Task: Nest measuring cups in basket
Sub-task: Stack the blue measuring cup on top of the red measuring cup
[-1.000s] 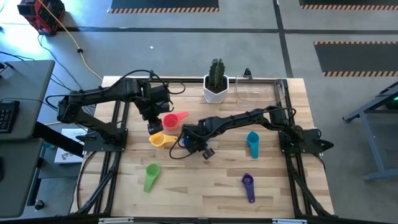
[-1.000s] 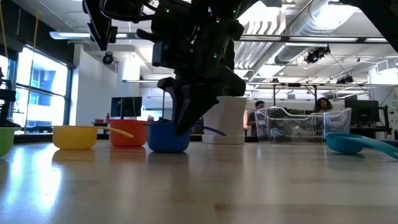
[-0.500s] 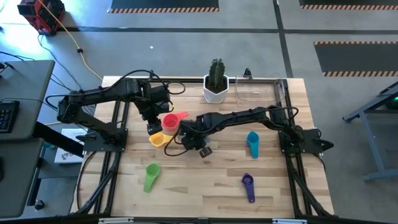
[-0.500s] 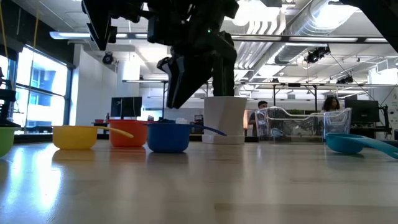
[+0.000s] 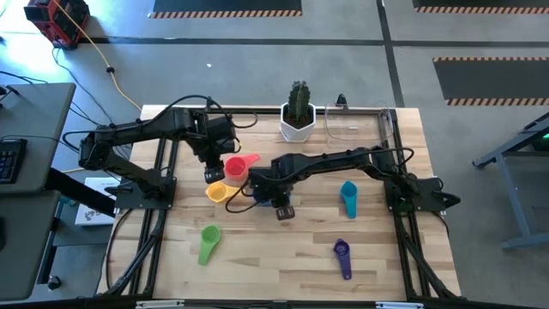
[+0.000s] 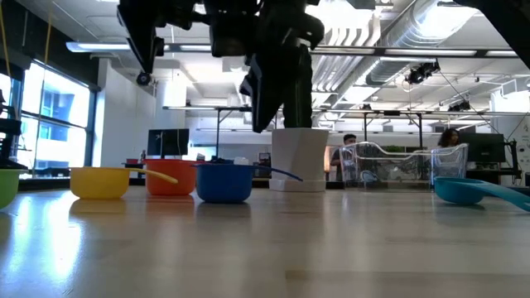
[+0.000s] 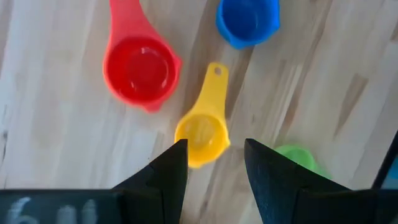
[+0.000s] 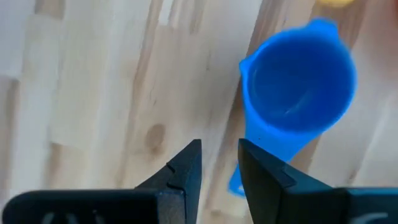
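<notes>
The right gripper (image 6: 269,108) is lifting higher off the table than half a second ago, fingers slightly parted and holding nothing, leaving the blue measuring cup (image 8: 297,93) standing empty on the wood. The left gripper (image 7: 214,163) is hovering spread above the empty yellow measuring cup (image 7: 202,134), beside the red measuring cup (image 7: 142,70). The clear basket (image 5: 350,124) is sitting beside the cactus pot (image 5: 298,120).

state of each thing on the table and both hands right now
red cup: upright on table, empty
yellow cup: upright, empty
blue cup: upright, empty, free
green cup: on table
teal cup: on table
purple cup: on table
basket: no cups seen inside
left hand: open
right hand: open, empty
</notes>
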